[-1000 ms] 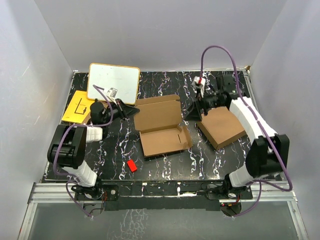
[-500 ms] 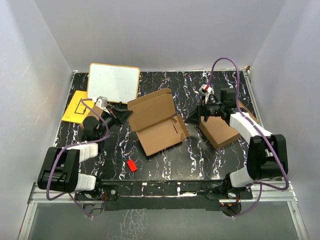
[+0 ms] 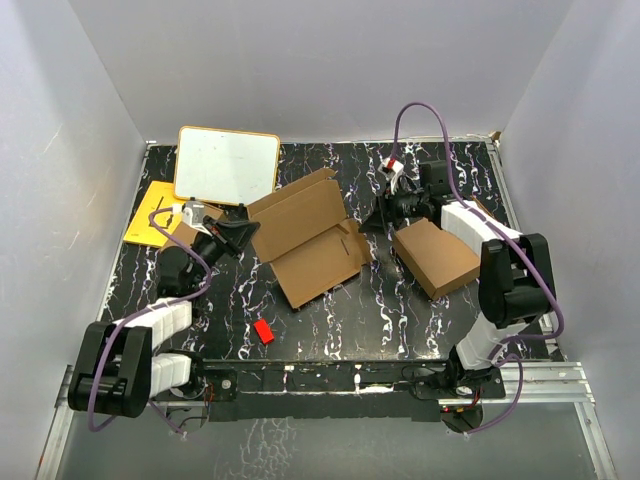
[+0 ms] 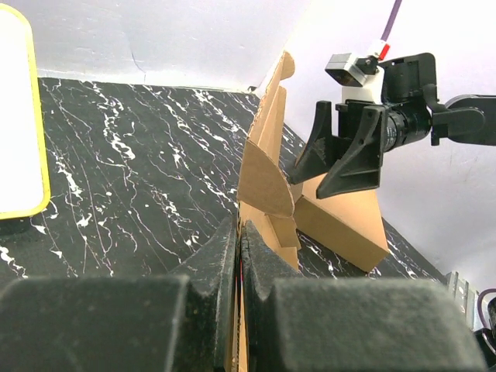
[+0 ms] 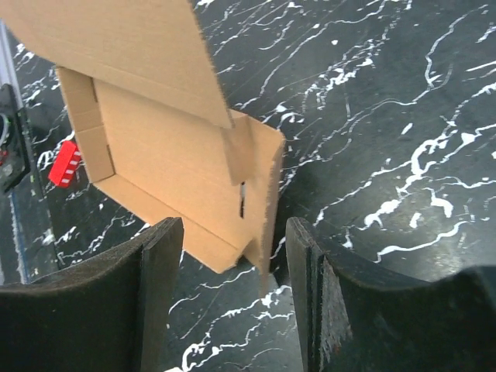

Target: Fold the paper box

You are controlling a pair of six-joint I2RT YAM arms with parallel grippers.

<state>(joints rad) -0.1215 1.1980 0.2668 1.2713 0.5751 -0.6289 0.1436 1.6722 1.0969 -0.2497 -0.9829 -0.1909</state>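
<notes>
The paper box (image 3: pixel 305 240) lies open mid-table, turned at an angle, its lid raised toward the back left. My left gripper (image 3: pixel 246 232) is shut on the lid's left edge; in the left wrist view the cardboard (image 4: pixel 267 178) is pinched between my closed fingers (image 4: pixel 221 263). My right gripper (image 3: pixel 376 218) is open at the box's right end. In the right wrist view the box's slotted side wall (image 5: pixel 267 186) stands between the spread jaws of that gripper (image 5: pixel 232 229), touching neither. The tray floor (image 5: pixel 163 155) faces that camera.
A thicker plain brown box (image 3: pixel 435 258) lies right of the paper box, under my right arm. A whiteboard (image 3: pixel 227 165) and a yellow sheet (image 3: pixel 150 215) lie at the back left. A small red block (image 3: pixel 263 331) sits near the front.
The paper box has turned counter-clockwise and shifted left, with its lid lifted by my left gripper. My right gripper has moved down to the box's right wall.
</notes>
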